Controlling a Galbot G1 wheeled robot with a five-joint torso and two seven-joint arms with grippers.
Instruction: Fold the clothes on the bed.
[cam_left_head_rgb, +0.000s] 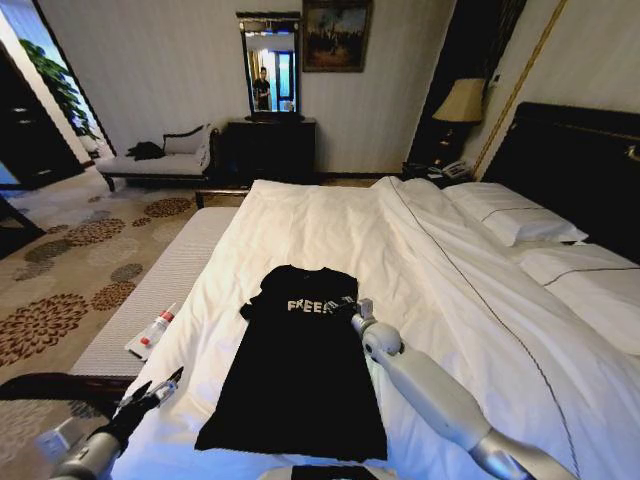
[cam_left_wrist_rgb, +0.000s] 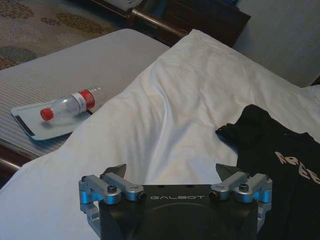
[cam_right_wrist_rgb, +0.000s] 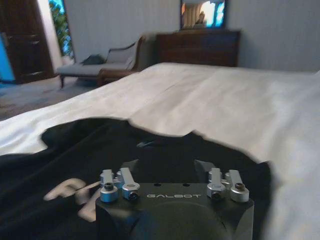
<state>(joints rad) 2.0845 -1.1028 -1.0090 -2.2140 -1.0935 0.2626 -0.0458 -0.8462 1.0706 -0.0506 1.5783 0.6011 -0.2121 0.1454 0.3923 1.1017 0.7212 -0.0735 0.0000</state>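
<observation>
One black short-sleeved cotton T-shirt (cam_left_head_rgb: 300, 370) with white lettering was spread flat on the white duvet of the large bed (cam_left_head_rgb: 400, 230), near its foot. It was judged light, limp and prone to bunching, best pinched at a sleeve or shoulder seam. The right gripper (cam_left_head_rgb: 349, 309) was pressed on the shirt's chest beside the lettering, jaws apart. The left gripper (cam_left_head_rgb: 160, 388) was held spread beside the shirt's hem.
</observation>
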